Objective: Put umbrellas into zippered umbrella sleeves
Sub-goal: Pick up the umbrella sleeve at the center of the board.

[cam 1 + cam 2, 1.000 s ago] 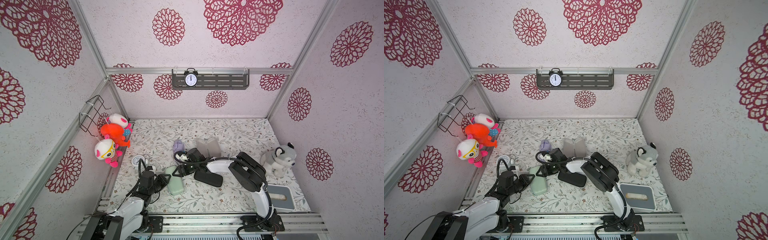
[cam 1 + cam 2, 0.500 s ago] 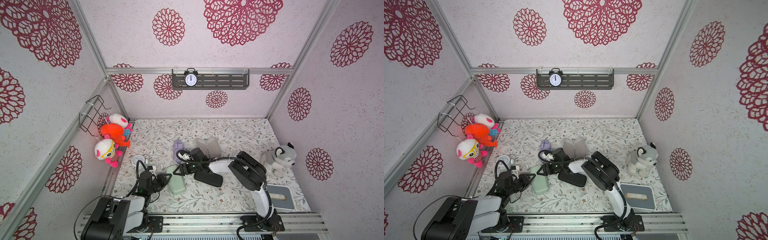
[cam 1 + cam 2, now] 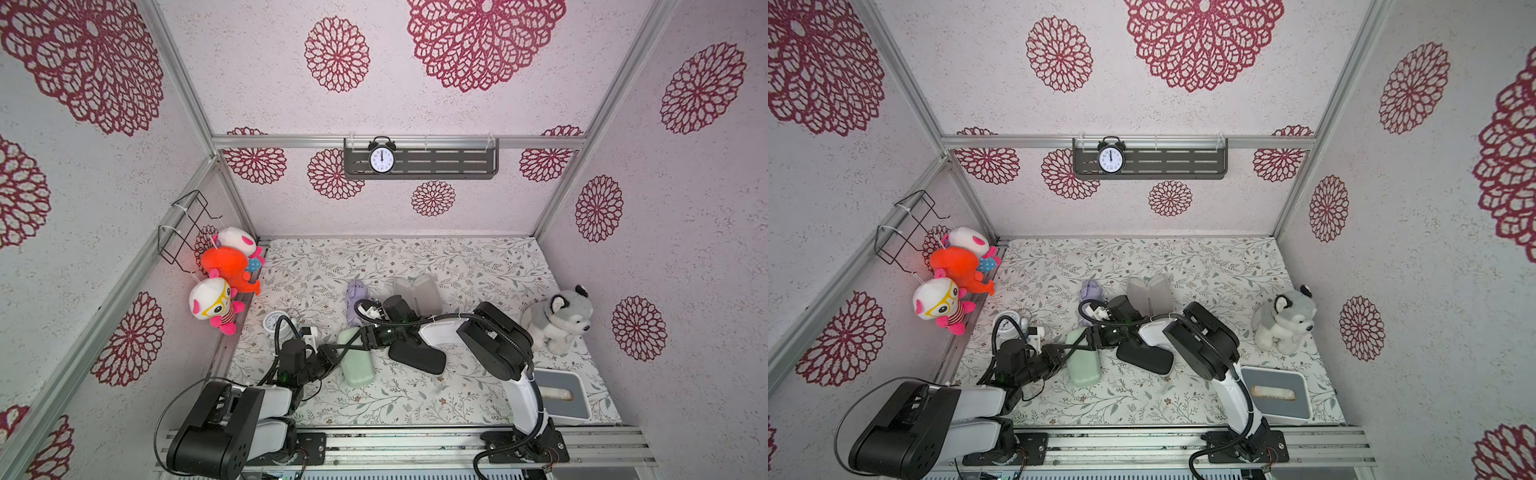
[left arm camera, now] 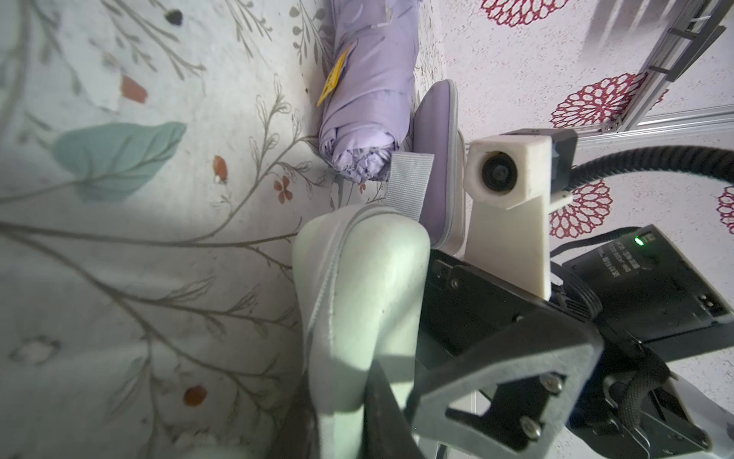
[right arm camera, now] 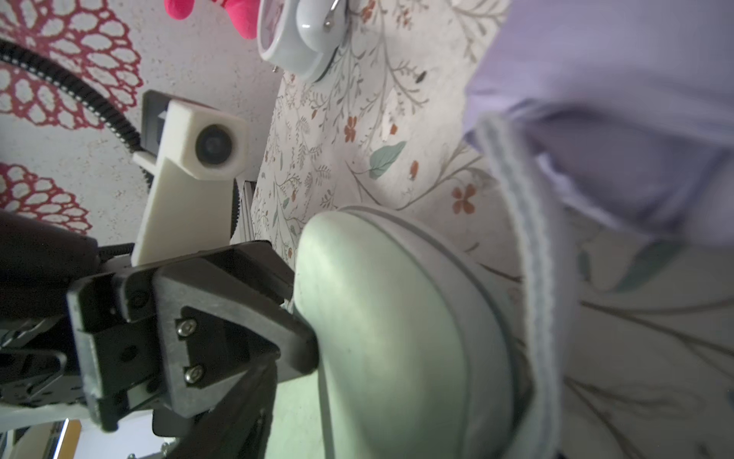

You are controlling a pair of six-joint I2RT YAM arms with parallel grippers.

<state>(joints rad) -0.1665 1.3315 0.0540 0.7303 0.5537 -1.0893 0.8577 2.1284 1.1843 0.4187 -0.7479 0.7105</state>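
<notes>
Mint sleeve (image 3: 356, 365), closed, is lying nr table's (image 3: 415, 399) front-left. R gripper (image 3: 360, 338) jaws are standing apart round its far end; L gripper (image 3: 332, 358) jaws are sitting at its left edge, can't tell if clamped.

Arms low, left pincer (image 3: 336, 358) facing right pincer (image 3: 360, 339), tips near

A robot test cell: wallpapered panels (image 3: 395, 104) on aluminium framing (image 3: 291, 141)
</notes>
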